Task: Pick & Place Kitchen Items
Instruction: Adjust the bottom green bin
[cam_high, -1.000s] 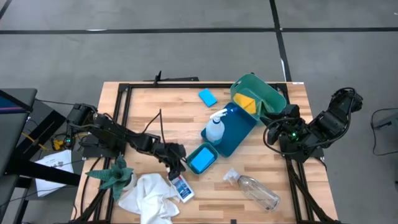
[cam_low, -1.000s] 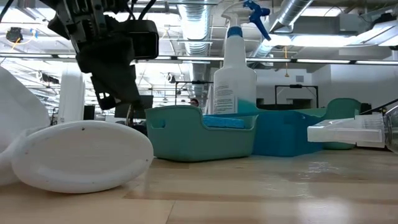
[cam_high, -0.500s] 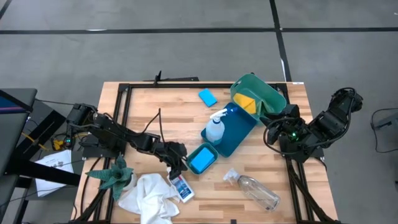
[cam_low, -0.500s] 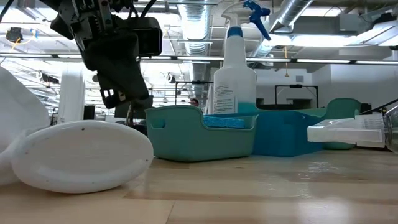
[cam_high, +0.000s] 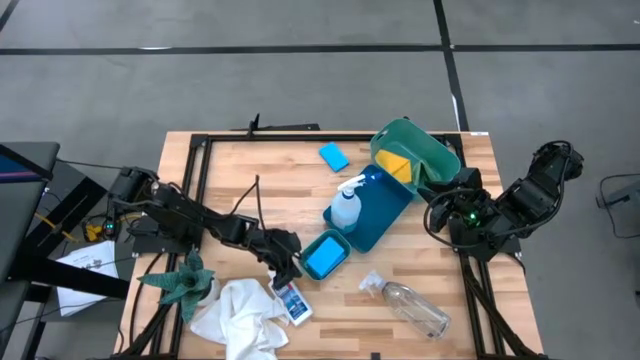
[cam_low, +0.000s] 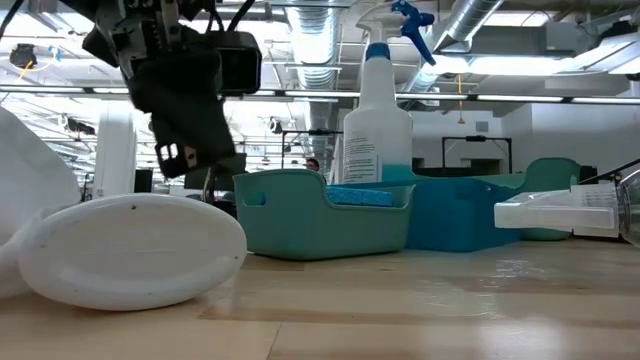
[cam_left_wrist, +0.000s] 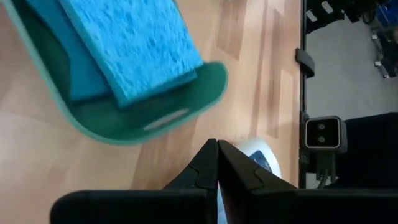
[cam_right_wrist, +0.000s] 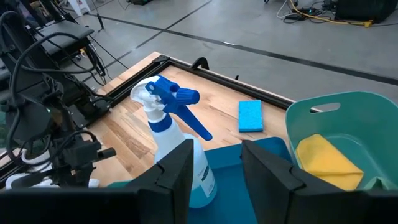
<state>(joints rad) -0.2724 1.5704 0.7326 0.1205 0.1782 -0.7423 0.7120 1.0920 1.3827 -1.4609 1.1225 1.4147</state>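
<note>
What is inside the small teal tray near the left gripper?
A blue sponge lies inside the small teal tray, covering most of its floor. Whether anything lies under the sponge cannot be seen.

Both arms matte black w/ looped black cables (green LED on right arm (cam_high: 468, 213)).

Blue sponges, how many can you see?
2. One blue sponge lies bare on the wooden table near its far edge. The other sponge sits inside the small teal tray. More could be hidden inside the bins.
</note>
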